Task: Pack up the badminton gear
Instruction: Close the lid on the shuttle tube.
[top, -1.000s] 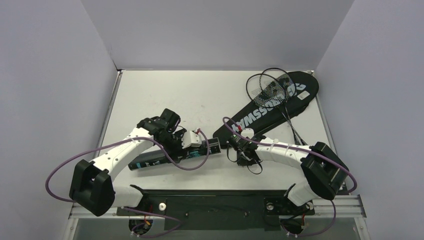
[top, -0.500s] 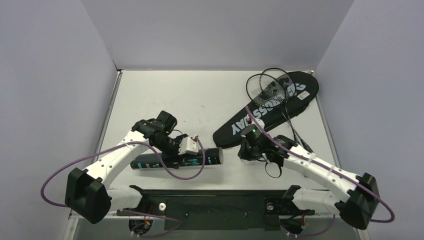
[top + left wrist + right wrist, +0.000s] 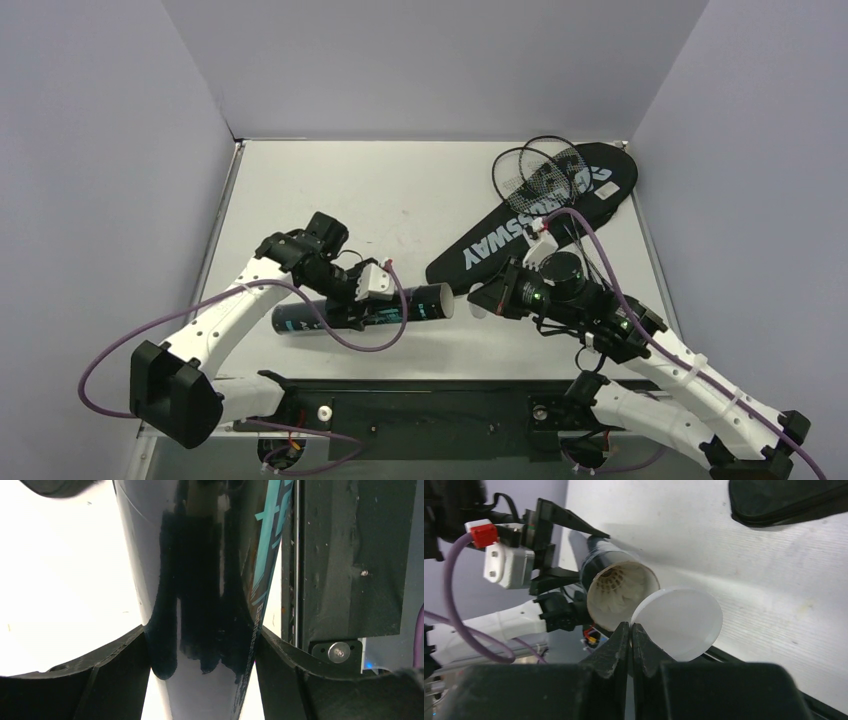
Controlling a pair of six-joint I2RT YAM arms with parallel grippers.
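Tube point(image 3: 425, 301) in left pincer point(image 3: 200, 655), lid point(image 3: 676, 622) in right pincer point(image 3: 631, 629)

White table point(image 3: 300, 190) boxed by plain lavender walls point(image 3: 420, 60) w/ even light, black rail point(image 3: 430, 405) at near edge.

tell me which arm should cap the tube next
Right: the right fingers pinch the white cap beside the open end of the tube; the left fingers clamp its body, steadying it.
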